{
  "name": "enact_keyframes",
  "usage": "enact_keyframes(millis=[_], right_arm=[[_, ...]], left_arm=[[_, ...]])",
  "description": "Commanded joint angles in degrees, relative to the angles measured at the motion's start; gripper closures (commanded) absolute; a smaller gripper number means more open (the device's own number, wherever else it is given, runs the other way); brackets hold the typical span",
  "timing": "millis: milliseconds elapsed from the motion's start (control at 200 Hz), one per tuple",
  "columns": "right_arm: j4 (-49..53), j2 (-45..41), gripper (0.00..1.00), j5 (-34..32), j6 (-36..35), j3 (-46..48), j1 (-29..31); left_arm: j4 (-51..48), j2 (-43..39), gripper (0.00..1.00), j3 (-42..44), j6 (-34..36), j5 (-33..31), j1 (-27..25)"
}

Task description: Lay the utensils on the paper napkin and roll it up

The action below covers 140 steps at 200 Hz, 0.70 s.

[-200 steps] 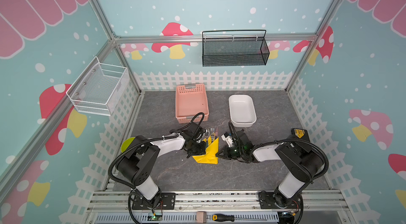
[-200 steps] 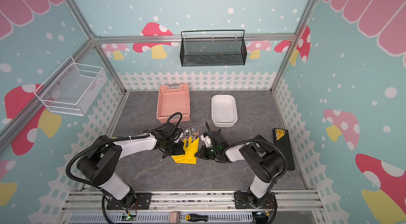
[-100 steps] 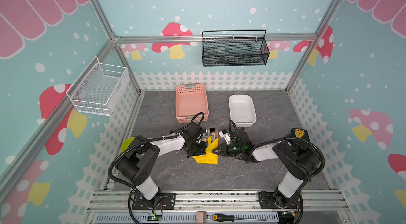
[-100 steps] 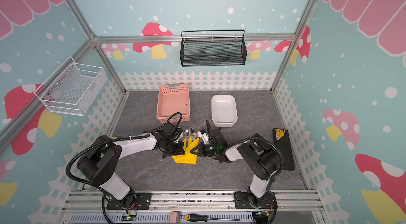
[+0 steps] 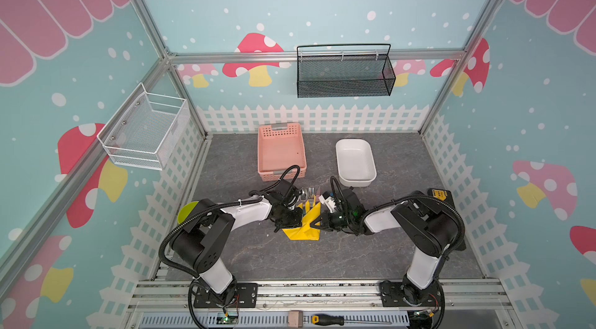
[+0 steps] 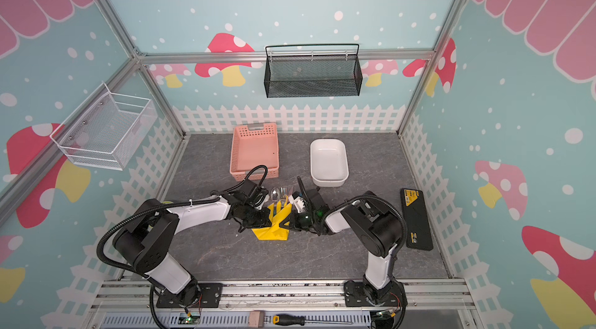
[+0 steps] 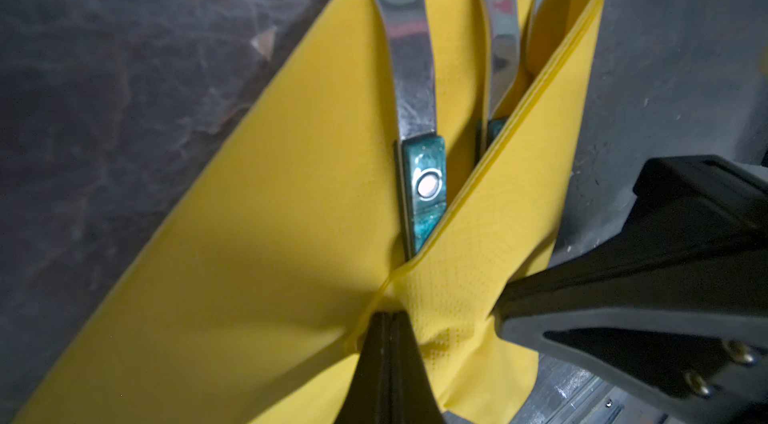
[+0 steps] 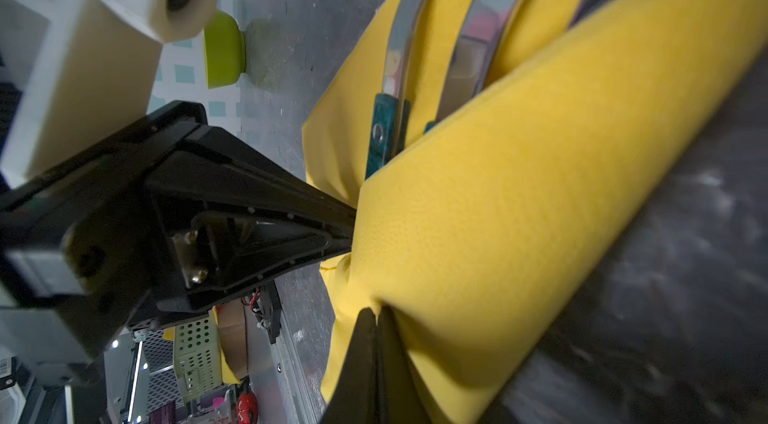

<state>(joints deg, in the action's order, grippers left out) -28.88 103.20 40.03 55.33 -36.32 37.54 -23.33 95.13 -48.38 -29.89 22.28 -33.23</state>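
The grey stone-patterned bench (image 5: 258, 256) carries a pink perforated plastic basket (image 5: 281, 153) and a white rectangular dish (image 5: 354, 159) toward the back. In front of them, between the two arms, lies the bright yellow thin paper napkin (image 5: 303, 234). The three silver metal utensils with teal-patterned handles (image 5: 311, 194) lie side by side on it, their heads sticking out past its far edge toward the basket, so the placing part looks done. The rolling looks only begun. In the left wrist view one flap of the paper napkin is folded slantwise over the handle ends, while the spoon's neck and the top of its teal handle (image 7: 419, 118) are uncovered and the opposite side of the sheet lies flat on the bench. Wrapping the rest around and tightening the bundle remain. The left end effector (image 7: 384, 330) is closed, pinching the paper where the flap crosses the flat sheet, just below the spoon handle. The right end effector (image 8: 375, 326) is likewise clamped on a puckered fold of the same flap, close to the left one's tip.
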Motion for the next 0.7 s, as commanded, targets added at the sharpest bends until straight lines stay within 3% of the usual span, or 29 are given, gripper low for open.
enact_keyframes(millis=[0, 235, 695], right_arm=[[5.23, -2.37, 1.0, -3.44, -2.66, -0.11, -0.16], [4.58, -6.91, 1.0, -3.47, -2.42, 1.65, -1.48], [4.67, -3.09, 1.0, -4.5, -1.72, 4.95, -2.06]], left_arm=[[-1.01, 0.84, 1.0, 0.71, 0.8, -0.59, 0.04], [-1.02, 0.53, 1.0, 0.75, 0.71, -0.58, 0.09], [-0.9, 0.72, 1.0, 0.65, 0.89, -0.47, 0.07]])
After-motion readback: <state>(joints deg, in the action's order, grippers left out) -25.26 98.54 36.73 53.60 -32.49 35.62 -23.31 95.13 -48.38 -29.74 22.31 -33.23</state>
